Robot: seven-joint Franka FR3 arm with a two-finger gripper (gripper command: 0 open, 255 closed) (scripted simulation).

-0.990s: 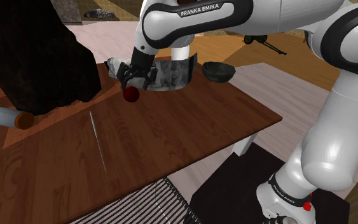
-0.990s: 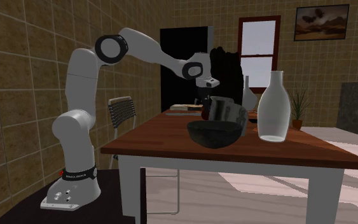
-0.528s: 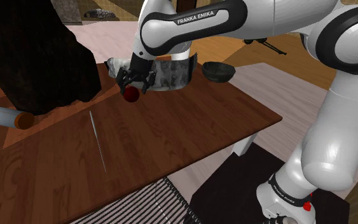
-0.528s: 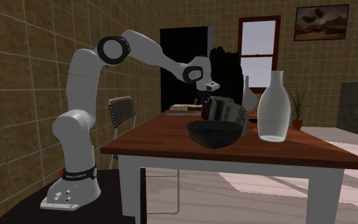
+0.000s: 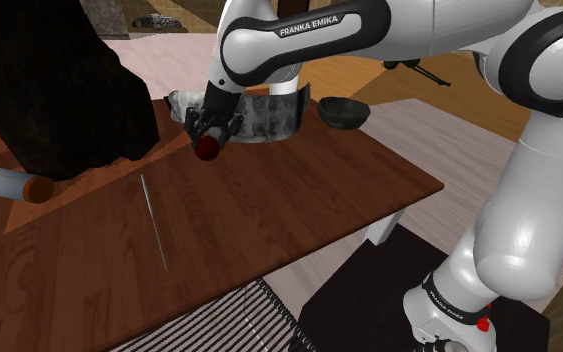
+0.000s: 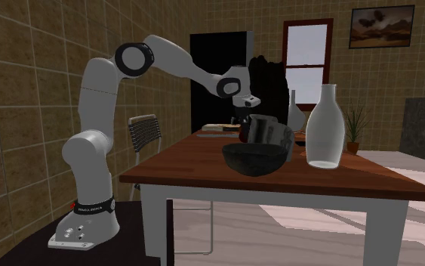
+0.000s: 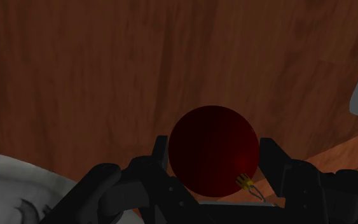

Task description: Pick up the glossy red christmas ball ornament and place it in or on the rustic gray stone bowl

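The table [image 5: 269, 210], brown wood on white legs, is carrying everything here. The white arm [image 5: 529, 130] is rising from the dark stand [image 5: 369, 300] off the table's nearest corner and is reaching over the top toward the far edge. A bulky black mass [image 5: 49, 90] is sitting on the table along the edge at the shoulder view's left. In the second exterior view a slatted chair [image 6: 146, 132] is standing beside the table, between it and the arm's base, and a pale glass bottle [image 6: 325, 127] is standing upright close to the table edge nearest that camera. A mottled gray vessel [image 5: 264, 115] is resting near the far edge in the shoulder view. The bowl [image 5: 344, 112], dark gray and upright, is sitting apart from it at the corner toward that view's right. A white cylinder [image 5: 4, 183] with a brown end is lying at the left edge. The gripper [image 5: 208, 140] is pointing down just beside the gray vessel, its jaws clamping the ball [image 7: 213, 151]. The black fingers [image 7: 155, 168] are pressing on the ball's two sides. The ball is dark glossy red with a small gold cap [image 7: 246, 184], and it is sitting over bare wood, well apart from the bowl. I cannot tell whether it is touching the wood.
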